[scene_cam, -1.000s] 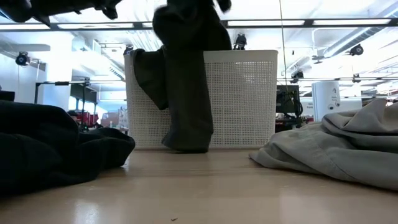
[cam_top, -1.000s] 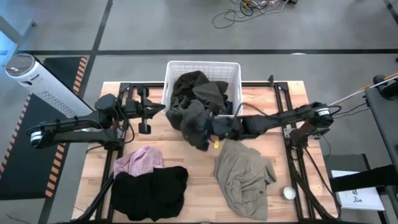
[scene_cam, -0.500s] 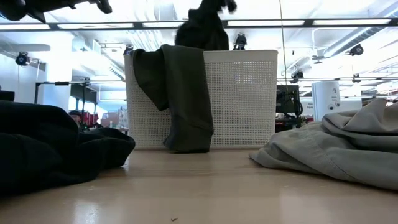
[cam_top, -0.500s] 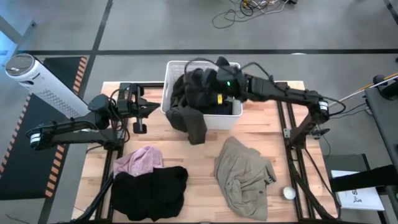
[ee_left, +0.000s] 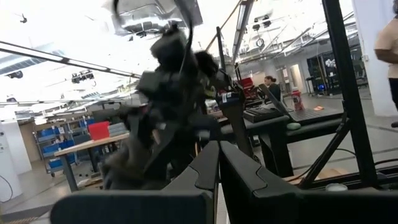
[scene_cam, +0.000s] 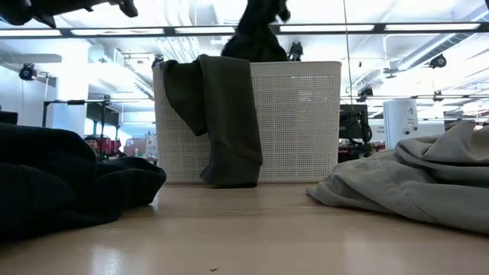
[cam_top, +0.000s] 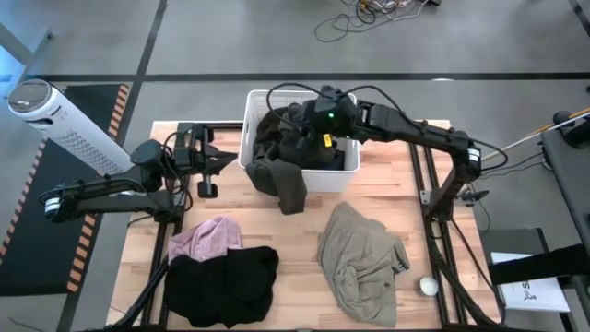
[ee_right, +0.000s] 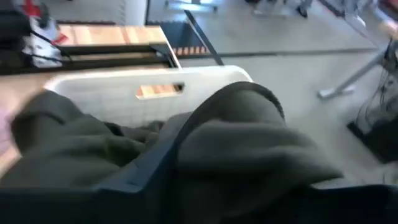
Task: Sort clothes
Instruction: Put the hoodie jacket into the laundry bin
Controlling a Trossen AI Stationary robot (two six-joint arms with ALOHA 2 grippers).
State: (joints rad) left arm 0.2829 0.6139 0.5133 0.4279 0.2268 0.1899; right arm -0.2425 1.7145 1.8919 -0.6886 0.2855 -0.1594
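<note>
**Right arm over the basket, olive clothes heaped inside**

The table (cam_top: 295,231) fills the middle of the high view, with the white basket (cam_top: 261,101) at its upper centre. On the table lie three loose piles: a khaki piece (cam_top: 361,263) at lower right, a black piece (cam_top: 221,284) at lower left, and one pink shirt (cam_top: 207,238) just above the black one and touching it. The remaining clothes are the dark olive heap (cam_top: 290,136) in the basket; one olive piece (cam_top: 288,187) hangs over the front wall down to the table. How many garments make up the heap I cannot tell.

The right gripper (cam_top: 318,118) hovers over the basket's right half, right above the heap; the wrist view shows olive cloth close under it, but whether its jaws are apart or clamped on cloth I cannot tell. The left gripper (cam_top: 214,161) waits at centre left, just beside the basket, jaws together and empty.

The step looks like drawing one olive garment out. Doing it well probably means opening the jaws fully over the heap, lifting straight up until they clear the cloth, and watching that the draped piece is not dragged along or the light basket tipped
</note>
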